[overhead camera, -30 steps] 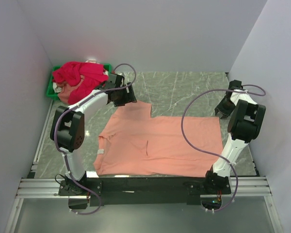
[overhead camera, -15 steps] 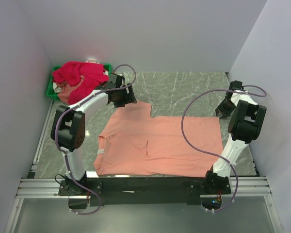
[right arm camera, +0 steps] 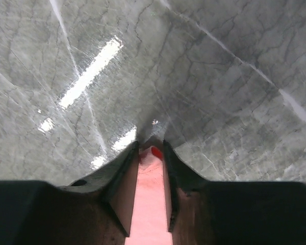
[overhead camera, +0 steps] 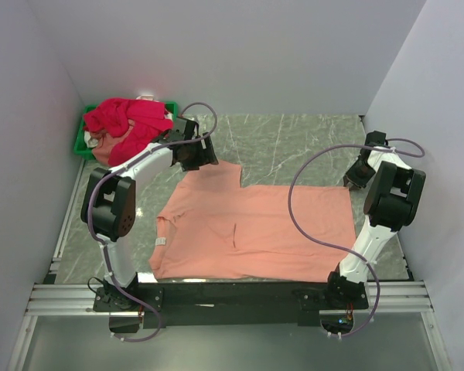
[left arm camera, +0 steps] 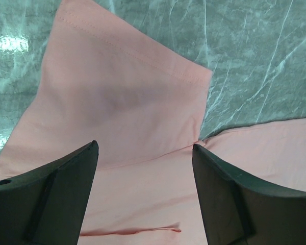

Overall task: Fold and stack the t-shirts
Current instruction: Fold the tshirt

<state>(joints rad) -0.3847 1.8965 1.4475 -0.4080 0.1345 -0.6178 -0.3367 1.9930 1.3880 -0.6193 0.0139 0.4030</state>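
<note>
The salmon-peach t-shirt [overhead camera: 255, 228] lies spread flat on the marble table, one sleeve pointing to the far left. My left gripper [overhead camera: 199, 158] hovers over that sleeve with its jaws wide apart and empty; in the left wrist view [left arm camera: 145, 147] the sleeve and its seam [left arm camera: 122, 112] lie between the fingers. My right gripper [overhead camera: 351, 178] is at the shirt's far right corner. In the right wrist view [right arm camera: 151, 148] its jaws stand close together with salmon cloth [right arm camera: 150, 194] pinched between them. Crimson-pink t-shirts [overhead camera: 127, 124] are heaped at the far left corner.
A small green bin [overhead camera: 81, 143] sits under the crimson heap at the far left. Grey walls close in the table on three sides. A metal rail [overhead camera: 232, 297] runs along the near edge. Bare marble [overhead camera: 294, 139] lies beyond the shirt.
My right wrist has shifted slightly to the right and nearer the front at the shirt's corner. The left arm and the shirt look the same.
</note>
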